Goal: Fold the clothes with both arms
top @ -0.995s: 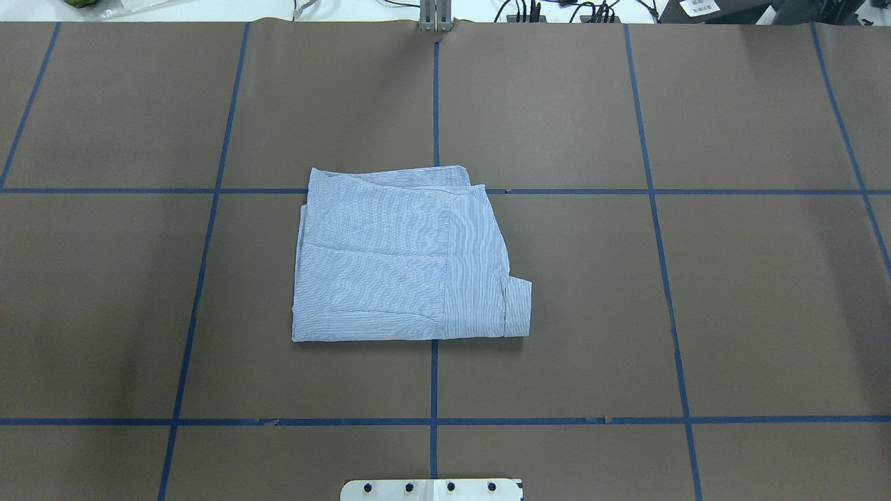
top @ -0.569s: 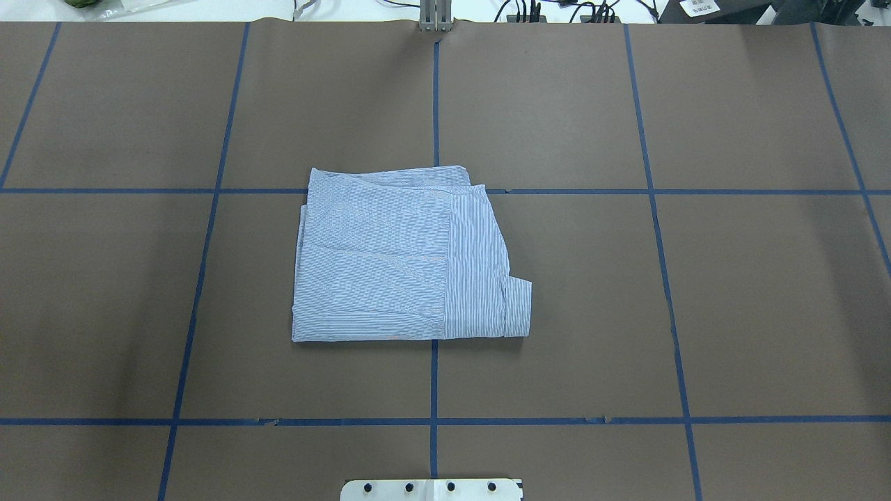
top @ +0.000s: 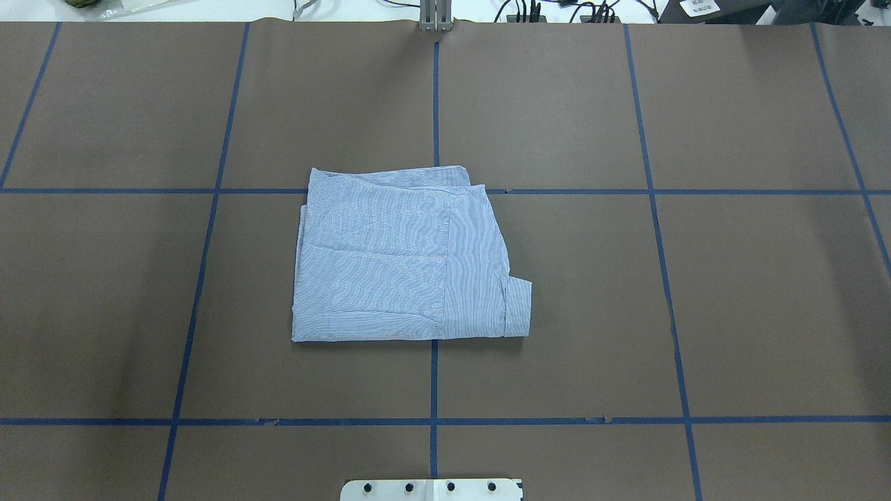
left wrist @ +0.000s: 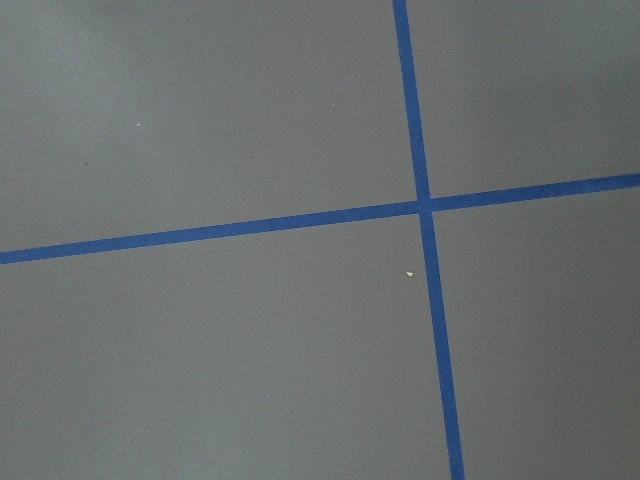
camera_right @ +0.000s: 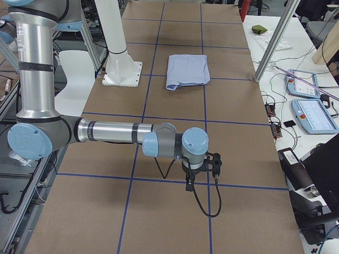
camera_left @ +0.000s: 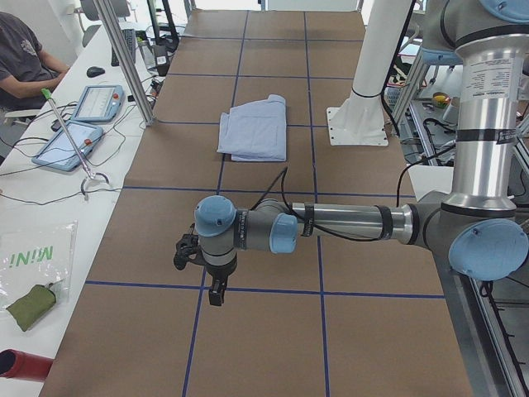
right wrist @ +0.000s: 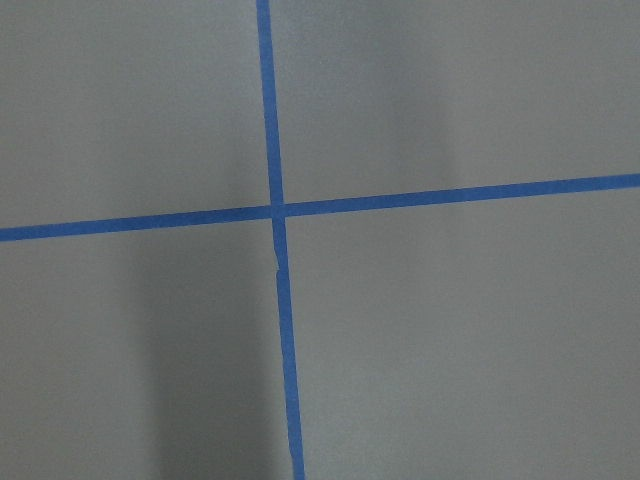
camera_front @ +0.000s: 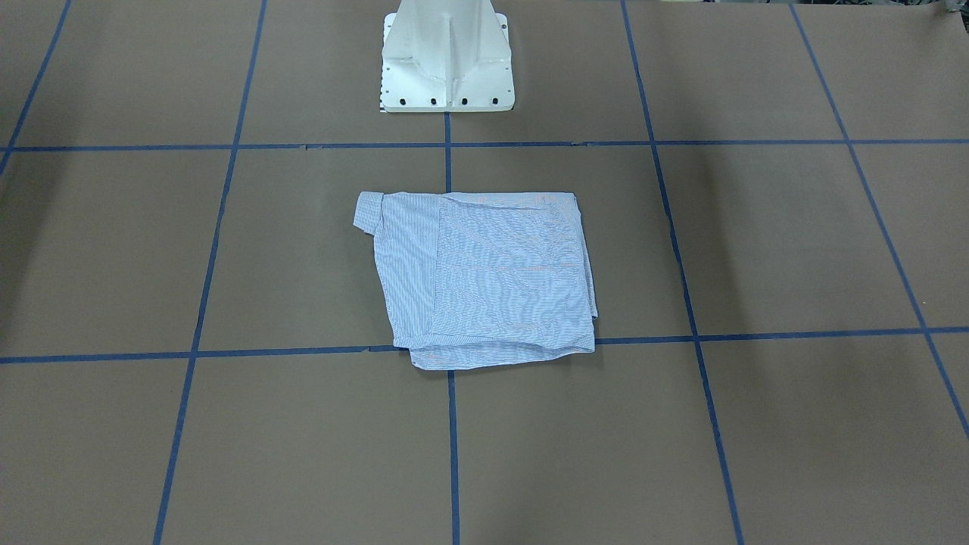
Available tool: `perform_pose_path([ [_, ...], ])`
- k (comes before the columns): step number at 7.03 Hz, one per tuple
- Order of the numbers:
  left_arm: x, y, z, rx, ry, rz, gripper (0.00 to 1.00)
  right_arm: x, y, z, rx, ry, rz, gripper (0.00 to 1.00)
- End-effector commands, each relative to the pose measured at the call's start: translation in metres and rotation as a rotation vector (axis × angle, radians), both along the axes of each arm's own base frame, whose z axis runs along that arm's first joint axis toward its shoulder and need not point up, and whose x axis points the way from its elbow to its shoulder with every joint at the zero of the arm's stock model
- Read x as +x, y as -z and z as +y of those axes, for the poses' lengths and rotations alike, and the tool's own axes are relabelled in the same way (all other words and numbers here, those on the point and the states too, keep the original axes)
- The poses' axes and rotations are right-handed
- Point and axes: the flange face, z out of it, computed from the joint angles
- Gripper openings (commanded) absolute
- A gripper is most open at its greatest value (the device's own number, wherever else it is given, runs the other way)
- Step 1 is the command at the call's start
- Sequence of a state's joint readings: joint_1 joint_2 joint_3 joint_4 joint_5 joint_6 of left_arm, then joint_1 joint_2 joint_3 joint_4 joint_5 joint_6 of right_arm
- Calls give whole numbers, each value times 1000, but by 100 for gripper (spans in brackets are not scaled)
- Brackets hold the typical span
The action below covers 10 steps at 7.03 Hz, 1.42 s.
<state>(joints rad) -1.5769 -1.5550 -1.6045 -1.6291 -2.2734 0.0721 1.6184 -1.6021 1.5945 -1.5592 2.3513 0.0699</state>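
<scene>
— Where's the left arm (camera_left: 331, 223)?
— Stretched level above the table's (top: 696, 313) left end, left gripper (camera_left: 216, 296) pointing down; I can't tell its jaw width.
— The shirt (top: 404, 257)?
— Folded flat mid-table, well apart from both grippers, longer side-to-side, cuff (top: 518, 306) jutting rightward.
— And the right arm (camera_right: 116, 132)?
— Level above the right end, right gripper (camera_right: 189, 186) pointing down, jaw width likewise unclear.

The shirt (top: 404, 257) is thin, creased cloth on the matt brown paper surface (top: 766, 313) lined with smooth blue tape (top: 433, 383); the left arm (camera_left: 347, 222) has a satin metal tube.
</scene>
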Motion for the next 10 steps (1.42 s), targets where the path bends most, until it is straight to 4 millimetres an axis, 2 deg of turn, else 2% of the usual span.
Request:
perform_pose_path([
  [1,0,-1,1,-1,0,0,100,-10,-18,2,-35,24,0,100],
  [3,0,-1,1,-3,0,0,100,-23,-15,0,-78,63,5,100],
  [4,0,-1,1,0,-1,0,100,-38,-8,-1,-84,96,6,100],
  [5,0,-1,1,0,-1,0,100,-38,-2,-1,-71,107,6,100],
  [8,0,0,2,1,-1,0,100,-22,-6,5,-52,123,2,100],
  [10,0,5,1,3,-1,3,100,-17,-7,6,-53,113,-2,100],
])
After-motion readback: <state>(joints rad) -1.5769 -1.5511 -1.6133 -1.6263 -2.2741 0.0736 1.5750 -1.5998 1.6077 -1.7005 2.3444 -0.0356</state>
